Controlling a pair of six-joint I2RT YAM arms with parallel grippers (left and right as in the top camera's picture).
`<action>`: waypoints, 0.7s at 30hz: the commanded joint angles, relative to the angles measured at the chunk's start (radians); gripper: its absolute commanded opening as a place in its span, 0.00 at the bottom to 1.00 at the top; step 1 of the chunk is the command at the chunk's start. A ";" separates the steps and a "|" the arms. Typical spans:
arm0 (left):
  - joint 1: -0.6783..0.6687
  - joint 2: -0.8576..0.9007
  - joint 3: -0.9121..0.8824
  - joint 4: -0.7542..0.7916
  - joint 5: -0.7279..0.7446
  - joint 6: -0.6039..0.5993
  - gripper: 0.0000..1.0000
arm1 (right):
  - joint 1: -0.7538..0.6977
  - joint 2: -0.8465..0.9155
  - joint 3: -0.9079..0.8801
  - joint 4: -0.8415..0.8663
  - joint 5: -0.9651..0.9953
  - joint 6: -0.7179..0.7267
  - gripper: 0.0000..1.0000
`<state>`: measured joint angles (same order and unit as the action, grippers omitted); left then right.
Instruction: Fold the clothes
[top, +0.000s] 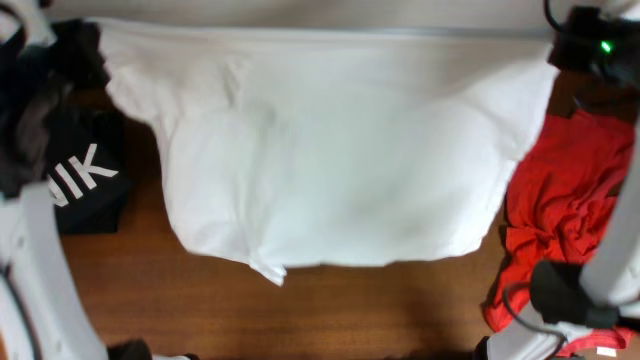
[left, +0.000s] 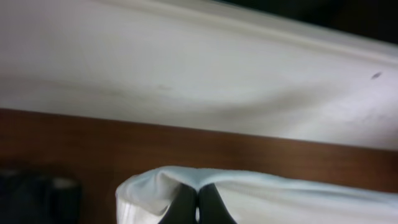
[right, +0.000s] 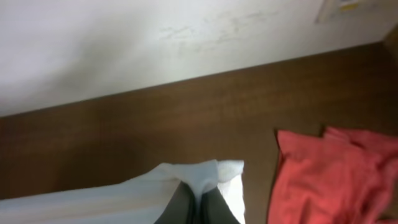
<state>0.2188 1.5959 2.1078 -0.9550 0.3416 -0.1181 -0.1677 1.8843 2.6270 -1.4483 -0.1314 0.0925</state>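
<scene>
The white T-shirt (top: 330, 150) is held up, spread out above the middle of the wooden table (top: 300, 310). Its far edge is stretched in a straight line between my two grippers, and its print is not visible. My left gripper (left: 199, 202) is shut on a fold of the shirt's edge, near the far left corner in the overhead view (top: 95, 40). My right gripper (right: 199, 199) is shut on the other corner of that edge, at the far right in the overhead view (top: 555, 50). Both wrist views show a white wall beyond a strip of bare wood.
A black garment with white letters (top: 85, 175) lies at the left, clear of the white shirt. A red-orange T-shirt (top: 560, 210) lies crumpled at the right beside the shirt; it also shows in the right wrist view (right: 336, 180). Arm links run along both sides.
</scene>
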 joint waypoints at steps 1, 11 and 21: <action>-0.010 0.111 0.009 0.120 -0.067 0.056 0.00 | -0.008 0.083 0.000 0.106 0.014 -0.010 0.04; -0.014 0.205 0.027 0.541 -0.139 0.051 0.00 | -0.011 0.093 0.004 0.471 -0.036 0.067 0.04; -0.013 0.205 0.182 0.041 -0.162 0.056 0.00 | -0.010 0.103 -0.027 0.161 0.146 -0.025 0.04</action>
<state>0.1749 1.8202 2.2570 -0.6613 0.2798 -0.0708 -0.1551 1.9865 2.6186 -1.2205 -0.1440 0.1192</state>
